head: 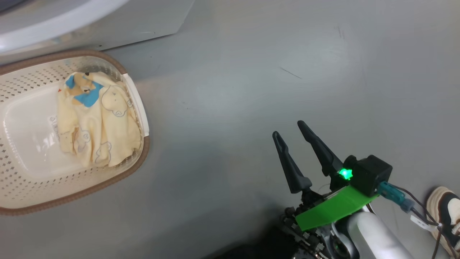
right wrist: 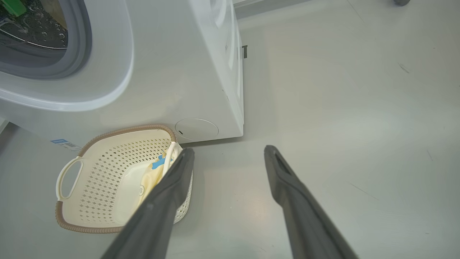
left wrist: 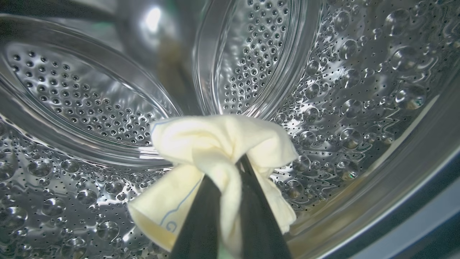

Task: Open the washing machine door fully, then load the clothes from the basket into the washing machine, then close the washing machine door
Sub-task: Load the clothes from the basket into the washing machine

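1. Grey floor (head: 251,90) all round. Washing machine (right wrist: 172,72) sits far left w/ the basket (head: 36,187) parked just in front of it, so the carry from one to the other is short.
2. Inside the drum (left wrist: 90,90), your left gripper (left wrist: 230,169) is pinched tight on a pale yellow garment (left wrist: 215,144), cloth bunched over the tips. It's deep enough in that you can prob let go & it lands inside.
3. More clothes (head: 104,126) lie heaped at the basket's right end, bear patch on top, so loading isn't finished.
4. Right gripper (head: 288,128) hangs over bare floor right of the basket, fingers spread wide, holding nothing. Prob kept there to stay out of the left arm's way.
5. Far right, a person's shoe (head: 445,208) at the frame edge, well apart from the basket. Mind it if you swing that arm out.
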`<state>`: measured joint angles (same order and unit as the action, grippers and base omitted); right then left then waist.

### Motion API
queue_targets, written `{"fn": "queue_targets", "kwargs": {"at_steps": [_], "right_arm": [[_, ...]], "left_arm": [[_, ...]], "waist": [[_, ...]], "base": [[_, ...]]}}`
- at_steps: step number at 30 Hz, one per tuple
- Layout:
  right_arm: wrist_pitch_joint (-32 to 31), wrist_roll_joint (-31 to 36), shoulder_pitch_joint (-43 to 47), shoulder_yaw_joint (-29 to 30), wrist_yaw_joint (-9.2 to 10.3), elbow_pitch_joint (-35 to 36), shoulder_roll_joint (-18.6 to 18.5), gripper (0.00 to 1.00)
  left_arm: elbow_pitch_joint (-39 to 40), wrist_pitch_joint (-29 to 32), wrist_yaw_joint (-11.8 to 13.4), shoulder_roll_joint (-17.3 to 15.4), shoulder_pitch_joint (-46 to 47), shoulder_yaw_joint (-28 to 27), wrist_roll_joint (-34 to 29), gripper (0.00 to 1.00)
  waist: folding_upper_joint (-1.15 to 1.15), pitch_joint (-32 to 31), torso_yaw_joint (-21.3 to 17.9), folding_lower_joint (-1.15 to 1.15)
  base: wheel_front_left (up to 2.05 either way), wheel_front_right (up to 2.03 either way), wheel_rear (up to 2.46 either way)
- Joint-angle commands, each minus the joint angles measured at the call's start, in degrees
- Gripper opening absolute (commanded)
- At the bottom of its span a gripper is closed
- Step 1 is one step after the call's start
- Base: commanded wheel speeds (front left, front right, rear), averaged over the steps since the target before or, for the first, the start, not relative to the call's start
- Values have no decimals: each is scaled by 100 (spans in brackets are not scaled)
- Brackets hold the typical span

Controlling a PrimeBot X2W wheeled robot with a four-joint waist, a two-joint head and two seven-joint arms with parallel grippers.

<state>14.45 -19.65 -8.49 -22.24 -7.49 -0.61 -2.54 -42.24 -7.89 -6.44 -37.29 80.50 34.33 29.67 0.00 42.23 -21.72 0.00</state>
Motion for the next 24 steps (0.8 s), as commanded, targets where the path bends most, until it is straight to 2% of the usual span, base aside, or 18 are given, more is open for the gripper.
{"fn": "queue_targets", "kwargs": {"at_steps": [1,18,19,20,21,24], "right_arm": [[55,-21,177,-116,0,166,-33,100],[55,-20,193,-175,0,153,-33,100],[55,-23,188,-173,0,149,-33,100],[55,-25,184,-169,0,143,-33,100],[55,-28,183,-163,0,137,-33,100],[55,-27,170,-140,0,122,-33,100]], "left_arm": [[76,-63,33,-326,261,-142,-53,0],[-570,1186,-98,-326,487,248,519,0],[-563,1130,-99,-322,493,250,536,31],[-558,1078,-100,-323,490,284,512,75],[-570,1064,-100,-307,472,297,530,100],[-622,998,-101,-251,410,304,592,100]], "waist": [[0,7,-19,0],[0,24,-130,0],[0,11,-127,0],[0,-8,-119,0],[0,-24,-109,0],[0,-91,-75,0]], "base": [[0,0,0],[0,0,0],[0,0,0],[0,0,0],[0,0,0],[0,0,0]]}}
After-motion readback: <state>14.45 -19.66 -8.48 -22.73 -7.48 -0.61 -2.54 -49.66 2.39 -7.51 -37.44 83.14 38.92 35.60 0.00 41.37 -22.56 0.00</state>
